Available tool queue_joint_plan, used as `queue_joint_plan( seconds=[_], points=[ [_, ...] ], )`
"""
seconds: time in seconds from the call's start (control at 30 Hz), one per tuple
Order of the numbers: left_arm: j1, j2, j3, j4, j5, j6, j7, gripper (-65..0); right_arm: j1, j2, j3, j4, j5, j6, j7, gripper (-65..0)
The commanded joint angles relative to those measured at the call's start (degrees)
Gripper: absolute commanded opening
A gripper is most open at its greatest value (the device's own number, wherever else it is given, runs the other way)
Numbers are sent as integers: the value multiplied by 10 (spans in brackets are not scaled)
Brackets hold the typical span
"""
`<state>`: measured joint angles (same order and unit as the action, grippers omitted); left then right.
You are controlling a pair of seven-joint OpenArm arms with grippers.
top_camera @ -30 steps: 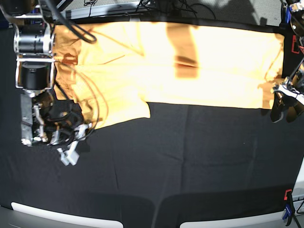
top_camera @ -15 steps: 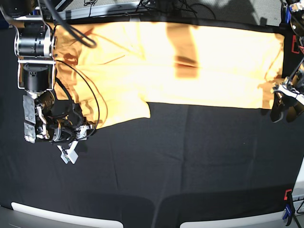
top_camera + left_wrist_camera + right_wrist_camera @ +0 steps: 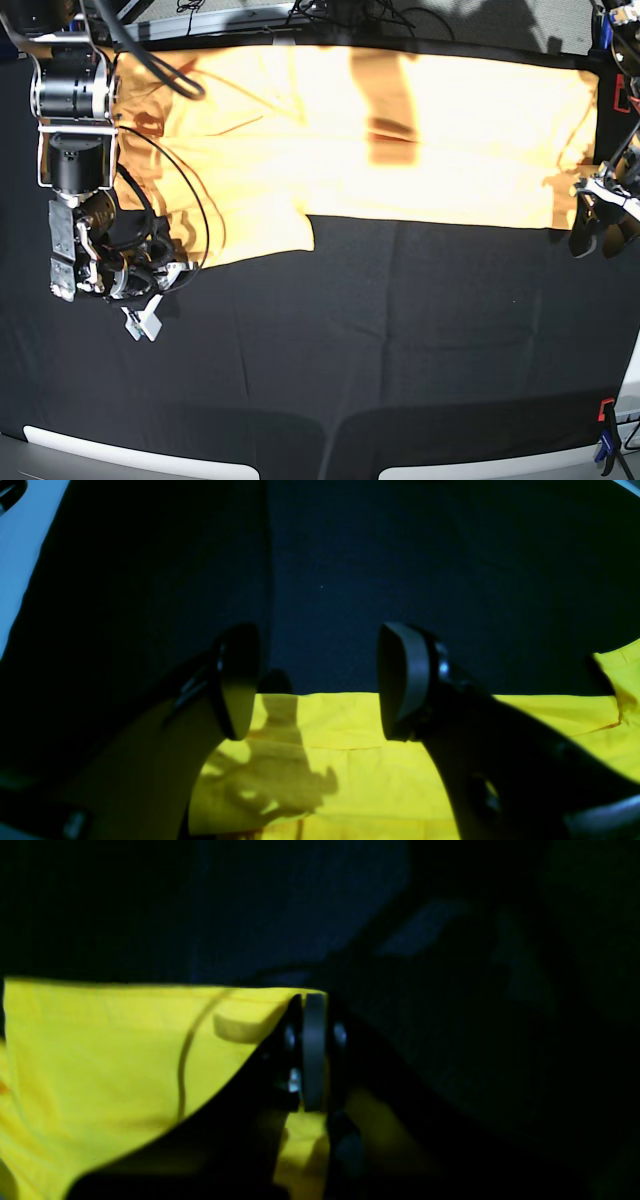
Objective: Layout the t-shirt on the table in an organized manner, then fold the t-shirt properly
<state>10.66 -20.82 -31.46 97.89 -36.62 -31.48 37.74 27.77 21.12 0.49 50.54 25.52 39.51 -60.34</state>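
1. The t-shirt (image 3: 380, 130) lies spread across the upper part of the base frame on the table (image 3: 400, 350), reaching from the upper left almost to the right edge, with one flap hanging lower at the left.
2. The left gripper (image 3: 315, 680) is at the right edge of the base frame, over the shirt's lower right corner. In the left wrist view its jaws stand wide apart, with nothing between them; the shirt's hem lies just below them.
3. The right gripper (image 3: 312, 1055) is at the left of the base frame. In the right wrist view its jaws are pressed together beside a fold of yellow cloth; whether they pinch the cloth, I cannot tell.
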Motion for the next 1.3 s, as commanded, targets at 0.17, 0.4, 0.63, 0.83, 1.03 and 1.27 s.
queue_joint_plan(
  seconds=[0.17,0.4,0.63,0.83,1.03,1.27],
  points=[
    [-2,-11,-3,12,-9,0,-15,-309,-22,15,2,130,47,5,-42,-650],
    [-2,-11,-3,11,12,0,-15,-309,-148,17,2,348,80,5,-42,-650],
    [-2,-11,-3,12,21,0,-15,-309,-272,17,2,539,89,5,-42,-650],
    [-2,-11,-3,11,21,0,-15,-309,-375,17,2,648,97,5,-42,-650],
    [-2,-11,-3,12,21,0,-15,-309,-448,16,2,719,124,5,-42,-650],
    [-2,-11,-3,11,21,0,-15,-309,-506,16,2,751,175,5,-42,-650]
  ],
)
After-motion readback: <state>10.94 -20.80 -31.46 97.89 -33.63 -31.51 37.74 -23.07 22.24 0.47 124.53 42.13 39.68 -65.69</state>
